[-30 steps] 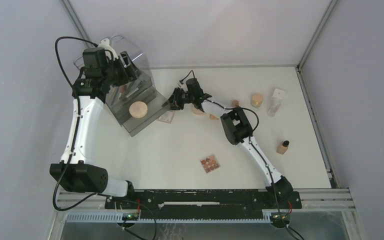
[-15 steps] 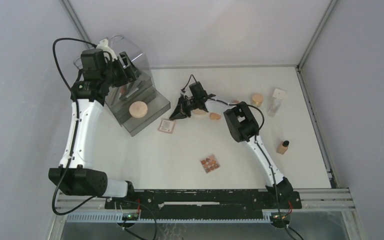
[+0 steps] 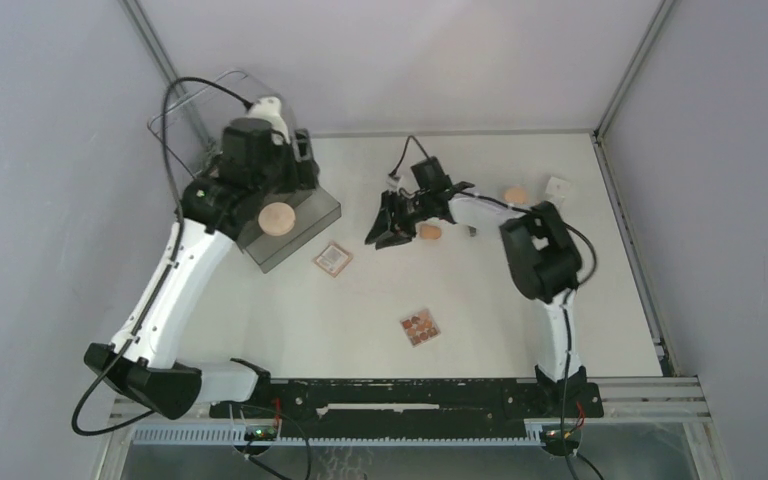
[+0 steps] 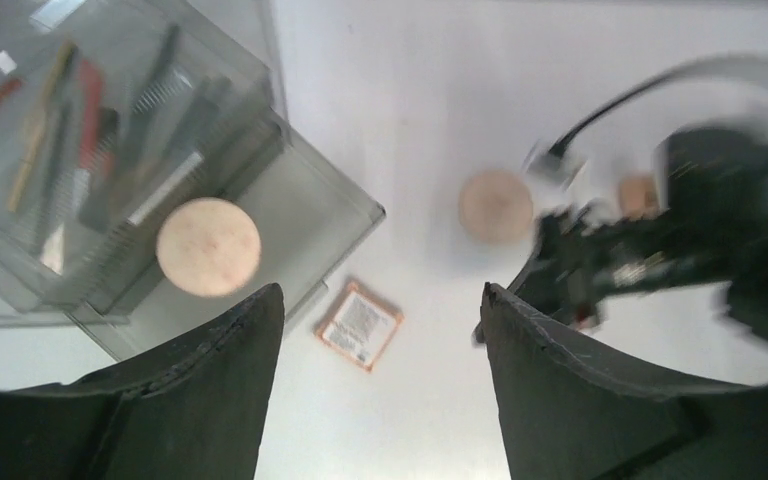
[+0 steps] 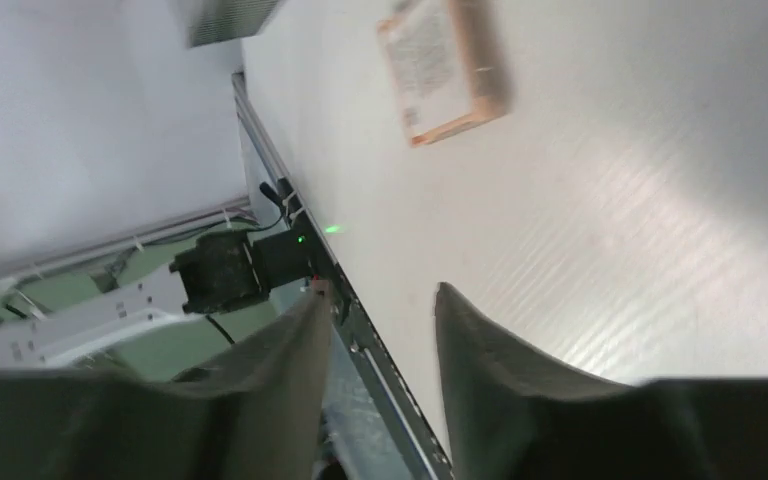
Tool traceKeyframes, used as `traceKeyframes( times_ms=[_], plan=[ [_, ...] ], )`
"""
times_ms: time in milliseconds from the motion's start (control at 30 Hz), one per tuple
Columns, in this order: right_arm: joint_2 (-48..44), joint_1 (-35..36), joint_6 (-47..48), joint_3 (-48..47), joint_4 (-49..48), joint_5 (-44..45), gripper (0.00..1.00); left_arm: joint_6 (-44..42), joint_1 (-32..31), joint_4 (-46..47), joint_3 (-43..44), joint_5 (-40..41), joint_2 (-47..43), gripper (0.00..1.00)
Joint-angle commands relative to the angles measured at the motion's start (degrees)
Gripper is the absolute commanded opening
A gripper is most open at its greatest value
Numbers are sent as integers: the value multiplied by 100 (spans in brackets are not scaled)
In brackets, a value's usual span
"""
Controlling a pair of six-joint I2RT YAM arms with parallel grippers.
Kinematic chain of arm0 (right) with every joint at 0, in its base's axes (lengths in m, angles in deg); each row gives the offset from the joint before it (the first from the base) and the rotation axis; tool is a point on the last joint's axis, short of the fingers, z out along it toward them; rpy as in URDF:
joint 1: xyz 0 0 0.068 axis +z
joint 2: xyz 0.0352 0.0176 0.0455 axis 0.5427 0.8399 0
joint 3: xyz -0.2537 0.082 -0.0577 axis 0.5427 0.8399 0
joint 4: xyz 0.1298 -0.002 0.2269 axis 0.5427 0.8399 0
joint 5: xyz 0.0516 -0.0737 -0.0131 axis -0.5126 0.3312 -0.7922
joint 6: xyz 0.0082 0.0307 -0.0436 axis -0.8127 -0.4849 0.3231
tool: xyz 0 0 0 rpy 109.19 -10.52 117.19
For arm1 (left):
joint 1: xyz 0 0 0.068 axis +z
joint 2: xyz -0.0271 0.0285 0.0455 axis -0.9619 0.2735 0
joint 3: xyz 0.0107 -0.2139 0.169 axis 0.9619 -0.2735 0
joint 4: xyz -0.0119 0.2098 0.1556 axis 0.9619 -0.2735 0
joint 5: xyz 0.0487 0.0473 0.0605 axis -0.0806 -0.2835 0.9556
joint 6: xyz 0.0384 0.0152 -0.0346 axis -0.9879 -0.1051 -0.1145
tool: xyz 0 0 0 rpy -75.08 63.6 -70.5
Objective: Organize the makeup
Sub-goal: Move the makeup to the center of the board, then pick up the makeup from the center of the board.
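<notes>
A round peach powder disc (image 3: 277,218) lies on the clear organizer's lower step (image 3: 312,228). Brushes and red pencils (image 4: 80,130) stand in its upper tier. A square palette (image 3: 332,258) lies face down on the table beside it, and shows in the left wrist view (image 4: 359,324) and the right wrist view (image 5: 443,65). My left gripper (image 3: 300,168) hovers over the organizer, open and empty (image 4: 380,295). My right gripper (image 3: 385,225) is open and empty (image 5: 380,295), low over the table right of that palette. A second powder disc (image 4: 495,205) lies by it.
A second palette (image 3: 420,326) lies near the table's front middle. A beige sponge (image 3: 429,232) sits just right of the right gripper. A jar (image 3: 513,194) and a clear bottle (image 3: 558,187) stand at the back right. The right arm's elbow (image 3: 540,260) rises over the right side.
The left arm has swung a little right, still over the organizer. The right gripper has drawn back right from the palette, which moved away from the organizer. The right elbow has shifted right.
</notes>
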Motion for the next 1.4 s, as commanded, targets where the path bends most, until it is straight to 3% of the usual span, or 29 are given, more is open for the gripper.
traceKeyframes(
  times_ms=[0, 100, 300, 433, 600, 900, 1367],
  plan=[
    [-1902, -300, 563, 526, -369, 625, 61, -203, -1016, -341, -784, 1564, -41, 77],
    [-2820, -459, 813, 1213, 67, 1387, 73, -85, -1441, -249, -1497, 1354, 101, 82],
    [-4670, -1022, 866, 2779, 612, 2723, 79, 14, -2058, 14, -2152, 1419, 923, 89],
    [-5772, -1607, 878, 3551, 745, 2839, 82, -176, -2175, 287, -2142, 1253, 1661, 92],
    [-6478, -2057, 1097, 3832, 1086, 2895, 82, -203, -2076, 633, -2026, 1349, 2289, 99],
    [-6684, -2197, 1247, 3979, 1326, 2861, 82, -368, -1629, 771, -1706, 1214, 3105, 96],
    [-6573, -2198, 1105, 4094, 1097, 2584, 82, -759, -1303, 784, -1864, 443, 3383, 94]
  ],
)
